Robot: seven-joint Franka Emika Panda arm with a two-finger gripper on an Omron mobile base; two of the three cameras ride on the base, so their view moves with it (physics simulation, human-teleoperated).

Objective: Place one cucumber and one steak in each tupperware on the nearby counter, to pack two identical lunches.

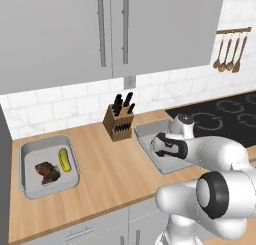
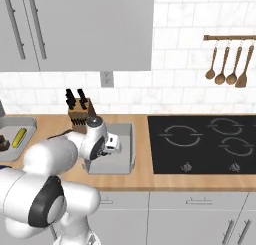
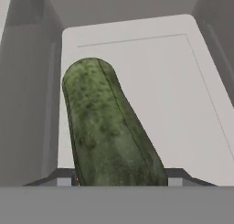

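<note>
Dark green cucumber [image 3: 109, 131] pinched in gripper [image 3: 119, 179] over right tupperware [image 3: 201, 127]; left tupperware [image 1: 30, 151] with yellow-green cucumber [image 1: 64, 159], dark steak [image 1: 47, 172].

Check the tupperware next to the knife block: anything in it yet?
Empty. The hand view shows the tupperware floor bare; the dark green cucumber is held above it in the gripper, not yet released.

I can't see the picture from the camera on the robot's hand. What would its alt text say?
A dark green cucumber is held between the gripper's finger tips, seen lengthwise and pointing away from the camera. Beneath it lies a light-grey tupperware, its visible floor bare.
</note>
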